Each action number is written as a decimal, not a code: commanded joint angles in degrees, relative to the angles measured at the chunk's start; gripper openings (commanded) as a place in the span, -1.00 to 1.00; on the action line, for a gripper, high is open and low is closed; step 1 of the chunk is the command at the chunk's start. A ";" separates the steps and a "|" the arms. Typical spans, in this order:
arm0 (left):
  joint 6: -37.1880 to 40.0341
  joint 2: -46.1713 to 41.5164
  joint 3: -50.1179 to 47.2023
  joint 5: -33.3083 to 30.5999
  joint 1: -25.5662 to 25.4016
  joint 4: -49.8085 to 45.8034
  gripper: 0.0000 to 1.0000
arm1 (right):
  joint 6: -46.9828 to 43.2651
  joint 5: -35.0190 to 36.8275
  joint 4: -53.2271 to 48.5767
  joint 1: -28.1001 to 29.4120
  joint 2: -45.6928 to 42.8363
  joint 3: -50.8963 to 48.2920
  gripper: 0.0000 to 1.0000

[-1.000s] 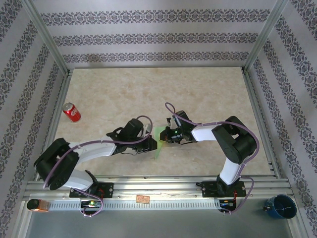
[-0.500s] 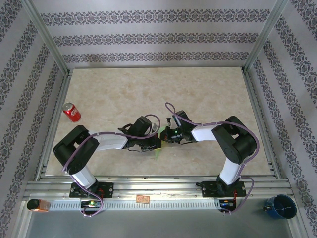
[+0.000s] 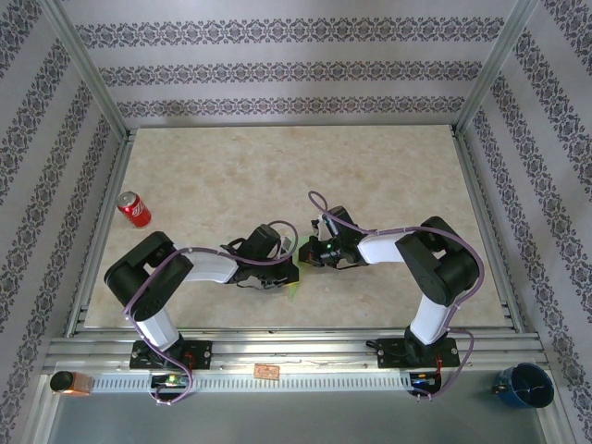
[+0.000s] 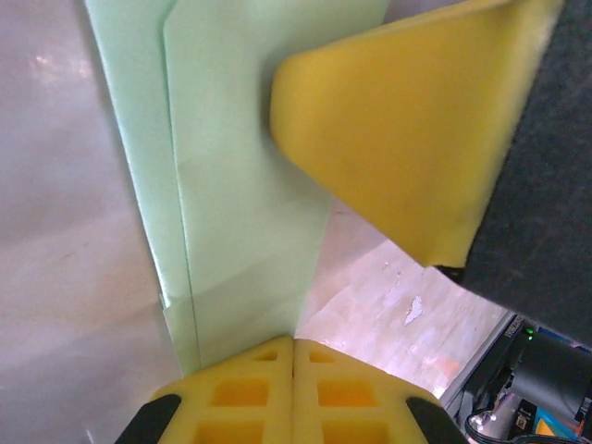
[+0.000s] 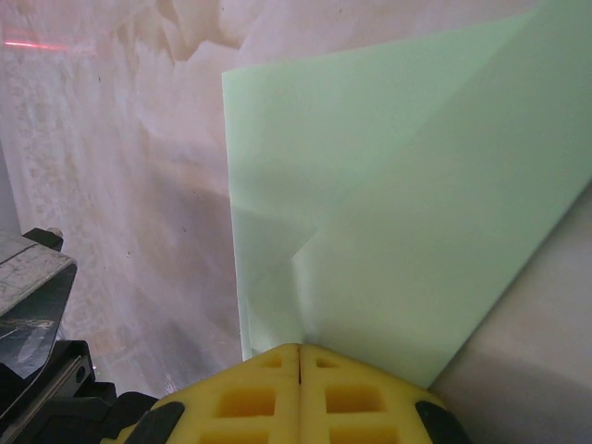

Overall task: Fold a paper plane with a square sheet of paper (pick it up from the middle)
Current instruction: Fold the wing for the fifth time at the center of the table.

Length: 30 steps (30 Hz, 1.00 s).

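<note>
We have both arms reaching in toward the middle of the table (image 3: 370,176), a little toward its near edge, and the sheet of paper (image 3: 294,280) sits between them. The red can (image 3: 134,209) lies well apart, close to the left edge.

The left tool (image 3: 277,269) has its yellow pads pressed together. In its wrist view the seam between them (image 4: 294,344) meets the lower edge of the sheet of paper (image 4: 240,185), so we judge it pinched shut on the paper. Long creases run up the sheet here, with one layer lying over another, so it is already partly folded.

The right tool (image 3: 311,252) is closed the same way. In its own view the pads (image 5: 301,350) meet where a folded corner of the sheet of paper (image 5: 388,203) runs into them. A diagonal flap lies across the paper above that corner.

We read the two close grips as a way to keep the thin layers from springing apart while a crease is set: one tool anchors the fold and the other can press or pull along it. From above the paper shows as a narrow strip, so the dart shape is under way but not finished. We cannot tell whether the sheet rests on the table or is lifted just clear of it.
</note>
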 commanded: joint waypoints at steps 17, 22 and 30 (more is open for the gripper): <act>4.11 -6.11 -6.38 2.93 -6.55 -11.66 -1.00 | -0.16 5.53 -5.31 0.04 2.77 -2.17 -1.00; 4.14 -7.32 -6.75 3.59 -7.57 -11.46 -1.00 | -0.12 5.44 -5.39 0.05 2.77 -2.17 -1.00; 4.17 -13.43 -5.34 1.97 -6.51 -10.88 -1.00 | -0.12 5.31 -5.31 -0.11 2.59 -2.15 -1.00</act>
